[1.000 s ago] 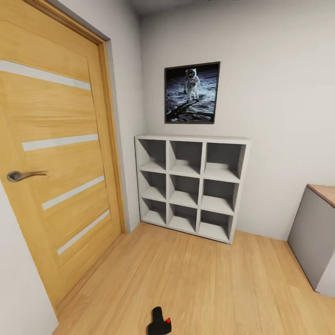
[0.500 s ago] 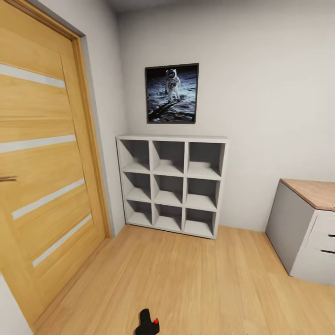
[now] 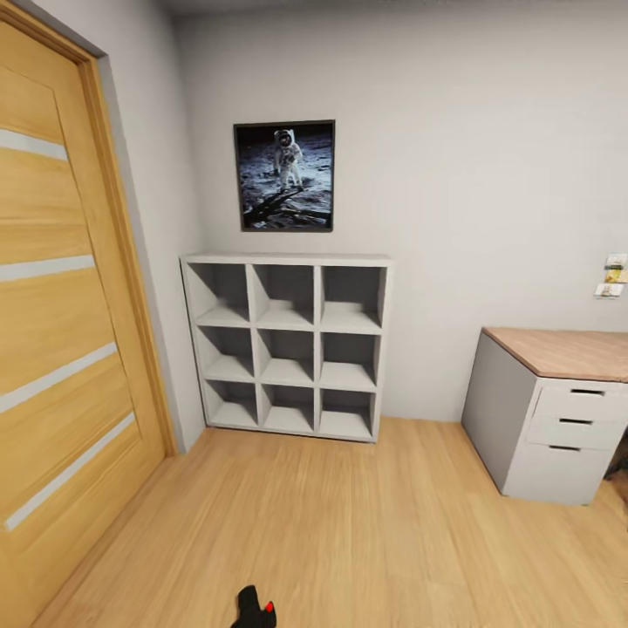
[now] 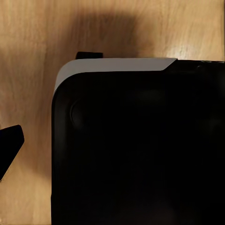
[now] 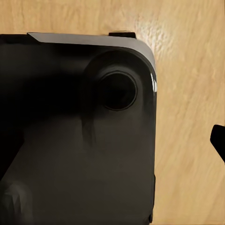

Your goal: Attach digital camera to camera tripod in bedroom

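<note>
Search step: robot w/ camera (image 3: 254,610) low in head view, facing shelf (image 3: 286,345) & desk (image 3: 558,410). Tripod to find next. Claw states: can't tell.

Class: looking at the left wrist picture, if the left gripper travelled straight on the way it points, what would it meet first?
Most likely the black rounded body straight ahead, perhaps the robot's own base. The wood floor lies beyond it, though depth is unclear.

One camera (image 3: 254,609), nine cubbies (image 3: 286,349), three drawers (image 3: 571,426).
</note>
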You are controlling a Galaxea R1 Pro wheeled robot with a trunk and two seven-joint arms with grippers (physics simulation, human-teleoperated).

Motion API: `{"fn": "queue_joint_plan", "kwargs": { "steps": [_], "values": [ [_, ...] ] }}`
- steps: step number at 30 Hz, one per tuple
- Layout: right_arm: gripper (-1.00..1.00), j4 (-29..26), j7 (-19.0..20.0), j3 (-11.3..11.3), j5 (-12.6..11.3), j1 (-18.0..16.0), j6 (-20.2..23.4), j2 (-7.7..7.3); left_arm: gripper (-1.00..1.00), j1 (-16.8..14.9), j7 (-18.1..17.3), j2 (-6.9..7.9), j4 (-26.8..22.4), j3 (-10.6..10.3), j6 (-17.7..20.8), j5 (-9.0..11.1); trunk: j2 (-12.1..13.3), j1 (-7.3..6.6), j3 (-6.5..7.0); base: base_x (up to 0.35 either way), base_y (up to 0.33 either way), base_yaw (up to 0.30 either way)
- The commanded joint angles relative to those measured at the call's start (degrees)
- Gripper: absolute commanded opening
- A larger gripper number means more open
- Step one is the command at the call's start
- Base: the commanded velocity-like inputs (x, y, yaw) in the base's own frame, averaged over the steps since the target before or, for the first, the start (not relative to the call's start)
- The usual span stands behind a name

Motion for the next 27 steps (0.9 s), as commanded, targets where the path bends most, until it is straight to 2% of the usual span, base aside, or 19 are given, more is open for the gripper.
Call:
{"fn": "queue_joint_plan", "kwargs": {
  "steps": [1,27],
  "values": [
    [1.0,0.0,0.0,0.0,0.0,0.0,-0.1,0.0,1.0,0.0,0.0,-0.01,-0.1,0.1,-0.1,0.2,0.0,0.0,-0.04,0.0,0.0,-0.24],
    [1.0,0.0,0.0,-0.1,0.0,0.0,-0.1,0.0,1.0,0.0,0.0,-0.01,-0.1,0.1,0.0,0.2,0.0,0.0,-0.04,0.0,0.0,-0.24]
  ]
}}
